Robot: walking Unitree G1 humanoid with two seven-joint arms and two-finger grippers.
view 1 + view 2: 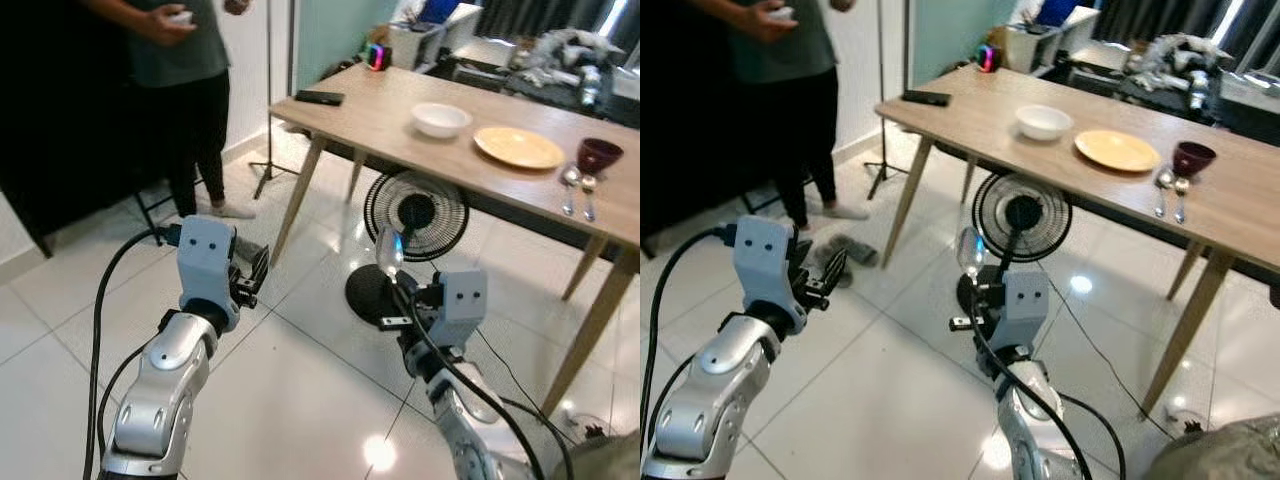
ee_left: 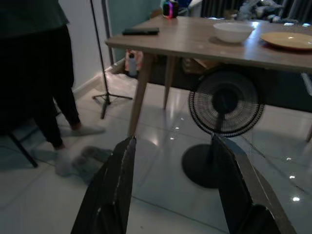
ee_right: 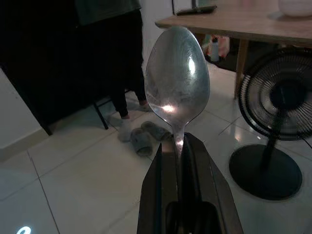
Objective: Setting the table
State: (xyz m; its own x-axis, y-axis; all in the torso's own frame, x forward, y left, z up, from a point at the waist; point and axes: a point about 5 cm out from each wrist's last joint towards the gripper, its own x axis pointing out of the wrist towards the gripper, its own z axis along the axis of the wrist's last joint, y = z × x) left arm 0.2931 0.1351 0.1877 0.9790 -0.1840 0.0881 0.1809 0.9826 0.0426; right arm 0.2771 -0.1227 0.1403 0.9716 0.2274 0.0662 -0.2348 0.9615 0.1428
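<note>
A silver spoon point(image 3: 176, 83) stands bowl-up in my right gripper point(image 3: 179, 146), which is shut on its handle; in the left eye view the spoon point(image 1: 389, 252) rises above the right wrist, over the floor in front of the table. My left gripper point(image 2: 173, 187) is open with nothing between its fingers, held out over the tiles point(image 1: 255, 275). On the wooden table point(image 1: 380, 115) ahead sit a white bowl point(image 1: 441, 119), a yellow plate point(image 1: 518, 147), a dark red bowl point(image 1: 599, 154) and two spoons point(image 1: 578, 190).
A person point(image 1: 185, 60) stands at the left beside a light stand point(image 1: 268, 100). A black floor fan point(image 1: 415, 215) stands under the table. A remote point(image 1: 319, 97) lies on the table's near corner. Slippers point(image 3: 146, 136) lie on the tiles.
</note>
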